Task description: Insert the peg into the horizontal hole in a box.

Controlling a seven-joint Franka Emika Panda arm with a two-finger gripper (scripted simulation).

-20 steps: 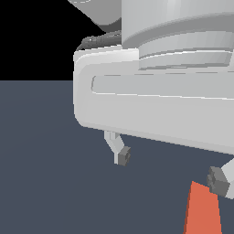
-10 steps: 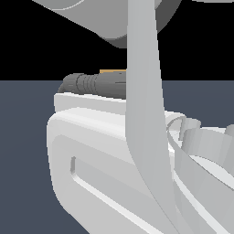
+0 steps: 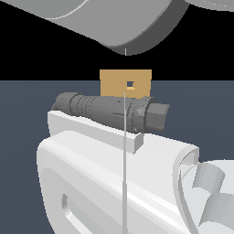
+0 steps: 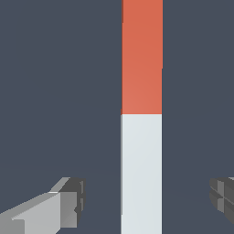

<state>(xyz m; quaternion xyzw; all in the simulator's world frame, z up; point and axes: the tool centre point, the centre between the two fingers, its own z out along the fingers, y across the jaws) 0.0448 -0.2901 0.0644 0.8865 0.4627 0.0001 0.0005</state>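
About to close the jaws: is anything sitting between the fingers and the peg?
Nothing visible does. In the wrist view the peg lies on the bare floor between the two fingers, with open gaps on both sides. The gripper is open and not touching it.

A flat slate-blue floor (image 3: 27, 98) meets a black backdrop (image 3: 45, 55).

Glossy white moulded arm shell (image 3: 114, 173) with rounded edges and a small oval slot. Dark grey ribbed cylindrical connector (image 3: 109, 109) on top. Pale grey tool (image 4: 146, 201) fingers (image 4: 50, 210) ending in dark grey blocky pads (image 4: 75, 196).
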